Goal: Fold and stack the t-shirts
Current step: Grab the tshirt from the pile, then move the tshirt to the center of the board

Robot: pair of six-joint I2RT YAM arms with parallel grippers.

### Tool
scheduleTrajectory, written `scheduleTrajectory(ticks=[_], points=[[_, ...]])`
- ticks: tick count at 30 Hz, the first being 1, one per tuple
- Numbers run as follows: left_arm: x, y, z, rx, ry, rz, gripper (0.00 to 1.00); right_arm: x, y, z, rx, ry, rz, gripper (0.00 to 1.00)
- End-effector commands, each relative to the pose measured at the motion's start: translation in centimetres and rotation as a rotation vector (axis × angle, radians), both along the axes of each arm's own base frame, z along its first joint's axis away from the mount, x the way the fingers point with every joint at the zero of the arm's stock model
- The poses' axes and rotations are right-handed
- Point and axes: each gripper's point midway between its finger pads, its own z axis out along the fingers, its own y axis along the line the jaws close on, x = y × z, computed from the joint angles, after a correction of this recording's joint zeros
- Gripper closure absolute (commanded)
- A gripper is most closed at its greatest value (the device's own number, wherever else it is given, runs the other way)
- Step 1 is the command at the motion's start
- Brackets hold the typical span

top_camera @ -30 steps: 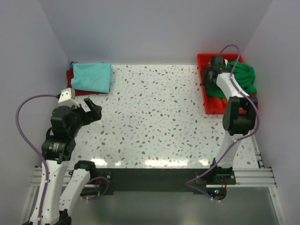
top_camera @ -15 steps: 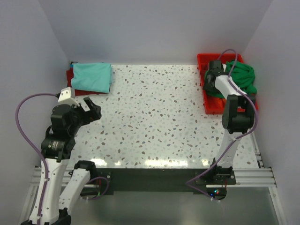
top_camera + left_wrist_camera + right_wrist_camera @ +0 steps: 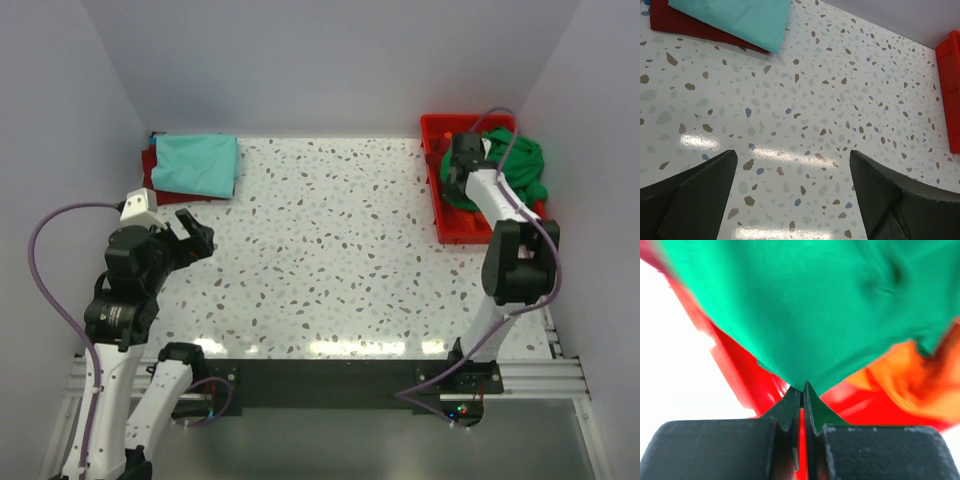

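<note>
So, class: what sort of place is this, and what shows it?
Probably a robot test cell: plain walls box in a speckled table, two arms are bolted at its edge, and a green t-shirt is bunched in a red tray.

Open tabletop between the folded teal t-shirt far-left and the red tray far-right — walls close behind

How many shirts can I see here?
4. A teal shirt lies on a dark red shirt, far left; a green shirt and an orange shirt sit in the red tray. Others may be hidden.
</note>
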Motion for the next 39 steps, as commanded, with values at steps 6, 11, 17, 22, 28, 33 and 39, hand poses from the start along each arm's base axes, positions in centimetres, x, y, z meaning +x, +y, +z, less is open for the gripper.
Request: scheduleTrajectory(ticks=[6, 11, 17, 22, 28, 33, 39], points=[[1.9, -1.0, 0.0, -0.001, 0.000, -0.057, 0.00, -4.5, -1.2, 15.1, -0.052, -0.272, -0.064, 0.99], [2.8, -1.9, -0.4, -0.001, 0.004, -0.116, 0.00, -5.2, -2.5, 22.5, -0.128, -0.362, -0.079, 0.99], [3.5, -2.2, -0.1, -0.001, -0.010, -0.133, 0.00, -6.9, -2.4, 32.7, -0.137, -0.577, -0.062, 1.00], [4.0, -2.2, -0.1, -0.008, -0.018, -0.123, 0.00, -9.0, 1.3, 41.7, -0.011, -0.845, 0.116, 1.00], [4.3, -2.9, 0.0, -0.044, -0.032, -0.145, 0.00, -11.9, 10.9, 50.1, 0.301, -1.086, 0.575, 1.00], [4.1, -3.1, -0.3, -0.055, -0.025, -0.155, 0.00, -16.0, 16.7, 57.0, 0.558, -1.263, 0.873, 1.00], [3.8, -3.3, -0.6, -0.064, -0.026, -0.158, 0.00, -19.6, 22.4, 60.6, 0.806, -1.311, 1.098, 1.00]])
